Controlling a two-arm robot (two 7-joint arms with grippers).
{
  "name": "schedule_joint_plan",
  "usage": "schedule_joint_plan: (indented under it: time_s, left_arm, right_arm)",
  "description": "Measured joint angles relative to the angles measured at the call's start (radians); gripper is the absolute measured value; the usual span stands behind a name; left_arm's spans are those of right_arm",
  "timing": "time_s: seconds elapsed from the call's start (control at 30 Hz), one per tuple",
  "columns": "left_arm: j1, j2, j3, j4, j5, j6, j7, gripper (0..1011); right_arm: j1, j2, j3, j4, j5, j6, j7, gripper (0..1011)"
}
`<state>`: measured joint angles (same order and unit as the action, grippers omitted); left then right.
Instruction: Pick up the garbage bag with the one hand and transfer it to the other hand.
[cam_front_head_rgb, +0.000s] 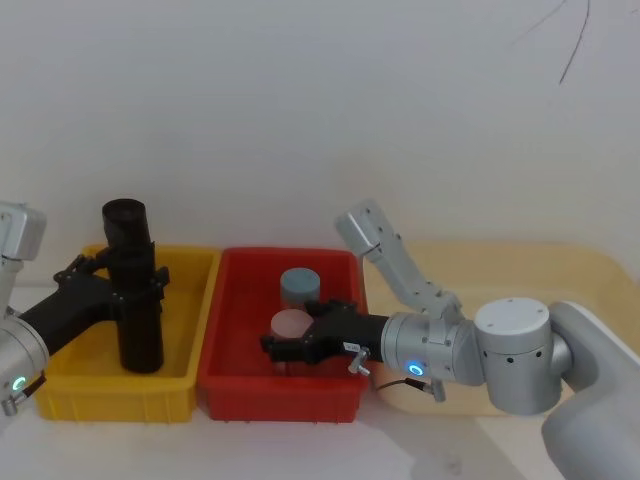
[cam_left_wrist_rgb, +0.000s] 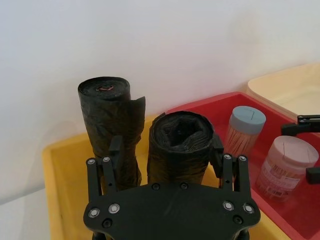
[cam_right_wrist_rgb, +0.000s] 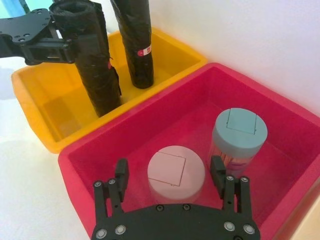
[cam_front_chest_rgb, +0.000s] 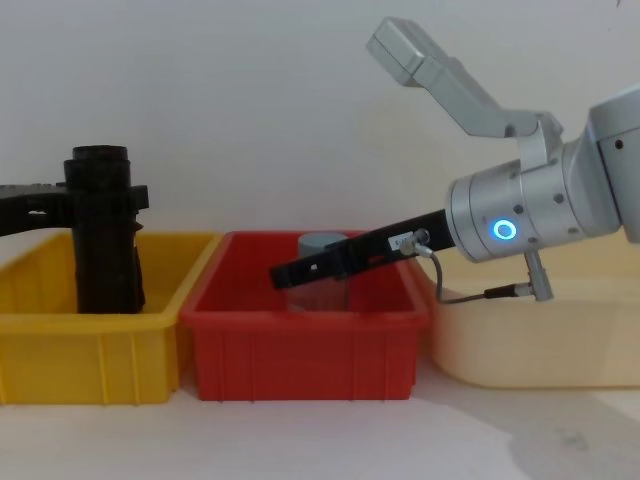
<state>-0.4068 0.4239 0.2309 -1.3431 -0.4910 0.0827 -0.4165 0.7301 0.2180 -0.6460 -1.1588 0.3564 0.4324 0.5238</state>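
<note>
Garbage bag (cam_left_wrist_rgb: 181, 147) stands beside red-marked roll (cam_left_wrist_rgb: 107, 125).

Three bins in a row on the white surface (cam_front_head_rgb: 300, 450)

Yellow bin (cam_front_head_rgb: 90, 395) at nine o'clock, red bin (cam_front_head_rgb: 280, 395) central and touching it, cream bin (cam_front_chest_rgb: 540, 345) at three o'clock beside the red.

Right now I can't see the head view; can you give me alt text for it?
The left hand is open around an upright black garbage bag roll standing in the yellow bin. The right hand reaches into the red bin, open around a pink-lidded jar, with a blue-lidded jar behind it. A cream tub sits at right.
</note>
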Motion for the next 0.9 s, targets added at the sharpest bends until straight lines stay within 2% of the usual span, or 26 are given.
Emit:
schedule_joint_plan:
  time_s: [0.53, 0.8, 0.83, 0.87, 0.9]
  left_arm:
    - [0.0, 0.0, 0.0, 0.0, 0.0, 0.0, 0.0, 1002]
    - [0.0, 0.0, 0.0, 0.0, 0.0, 0.0, 0.0, 840]
    - [0.0, 0.0, 0.0, 0.0, 0.0, 0.0, 0.0, 804]
    - [0.0, 0.0, 0.0, 0.0, 0.0, 0.0, 0.0, 790]
    - [0.0, 0.0, 0.0, 0.0, 0.0, 0.0, 0.0, 729]
  right_arm:
    - [0.006, -0.005, -0.005, 0.025, -0.01, -0.017, 0.0, 998]
    - [0.007, -0.005, -0.006, 0.03, -0.013, -0.021, 0.0, 815]
    - [0.007, -0.005, -0.006, 0.03, -0.013, -0.021, 0.0, 761]
    - [0.007, -0.005, -0.006, 0.031, -0.013, -0.021, 0.0, 761]
    - [0.007, -0.005, -0.006, 0.031, -0.013, -0.021, 0.0, 724]
